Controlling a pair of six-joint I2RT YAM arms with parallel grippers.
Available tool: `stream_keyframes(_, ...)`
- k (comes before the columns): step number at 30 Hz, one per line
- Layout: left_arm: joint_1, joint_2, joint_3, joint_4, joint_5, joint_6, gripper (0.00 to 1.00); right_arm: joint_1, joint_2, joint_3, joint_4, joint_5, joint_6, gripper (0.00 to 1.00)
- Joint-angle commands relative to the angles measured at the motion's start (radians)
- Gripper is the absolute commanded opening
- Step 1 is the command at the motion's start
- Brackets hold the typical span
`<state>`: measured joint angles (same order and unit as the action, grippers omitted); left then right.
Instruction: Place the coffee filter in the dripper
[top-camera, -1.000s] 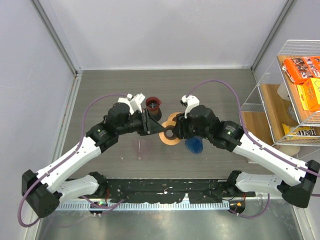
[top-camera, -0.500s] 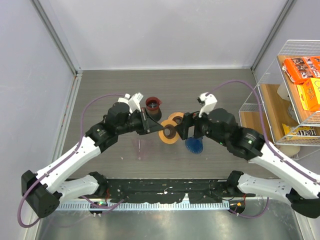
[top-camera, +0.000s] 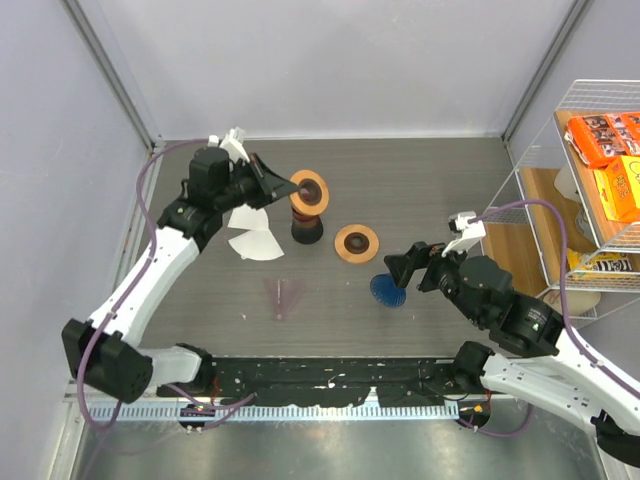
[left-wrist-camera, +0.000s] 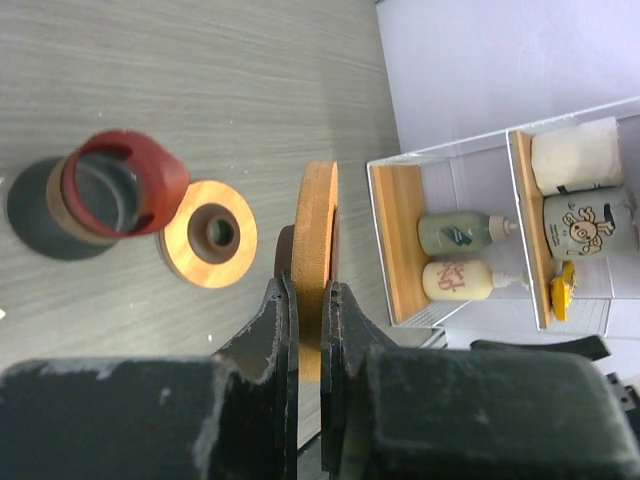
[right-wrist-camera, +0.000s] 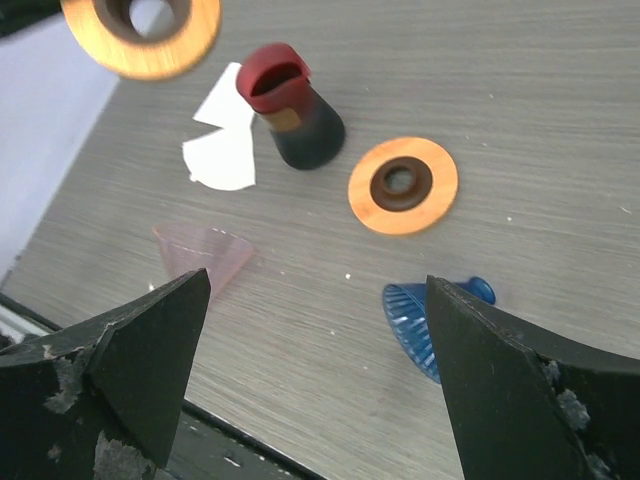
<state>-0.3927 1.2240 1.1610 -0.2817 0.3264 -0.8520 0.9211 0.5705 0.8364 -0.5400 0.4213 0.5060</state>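
Observation:
Two white coffee filters lie flat on the table, left of a dark carafe with a red top. The blue ribbed dripper lies on its side right of centre. My left gripper is shut on a flat orange ring, held on edge in the air above the carafe. My right gripper stands wide open just above and right of the dripper, with nothing between its fingers.
A second orange ring lies flat between carafe and dripper. A pale pink cone lies on its side near the front. A wire shelf with boxes stands at the right edge.
My left arm swung back and left, carrying one orange ring, which uncovered the filters. My right gripper let go, opened wide and pulled back to the right.

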Motion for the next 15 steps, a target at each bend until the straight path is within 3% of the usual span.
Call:
stream_keyframes(1, 0.032, 0.109, 0.150, -0.059, 0.082, 0.048, 0.00, 0.002, -0.021, -0.020, 0.035, 0.054, -0.049, 0.95)
stream_keyframes(15, 0.071, 0.374, 0.322, -0.120, 0.169, 0.048, 0.00, 0.002, -0.049, -0.069, 0.061, 0.105, -0.181, 0.95)
